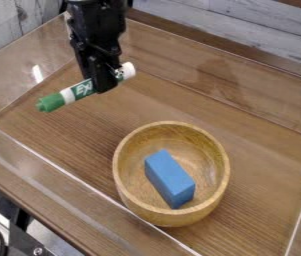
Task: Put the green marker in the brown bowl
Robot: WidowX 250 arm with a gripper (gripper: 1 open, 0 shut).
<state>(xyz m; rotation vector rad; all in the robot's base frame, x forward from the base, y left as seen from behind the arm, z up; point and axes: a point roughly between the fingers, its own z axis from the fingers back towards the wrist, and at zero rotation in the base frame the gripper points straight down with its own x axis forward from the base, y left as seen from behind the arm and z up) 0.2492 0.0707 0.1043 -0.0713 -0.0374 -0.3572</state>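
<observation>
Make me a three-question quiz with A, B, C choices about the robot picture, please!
1. Where is the blue block?
A. inside the brown bowl
B. on the table beside the bowl
C. in the gripper

2. What colour is the marker's cap?
A. red
B. green
C. black

3. What is the gripper doing?
A. hanging open and empty
B. pressing on the bowl
C. shut on the green marker

Answers: 1 A, the block lies on the bowl's floor. 2 B, the cap at the marker's far end is dark green. 3 C, the fingers clamp the white barrel, holding it tilted off the table.
</observation>
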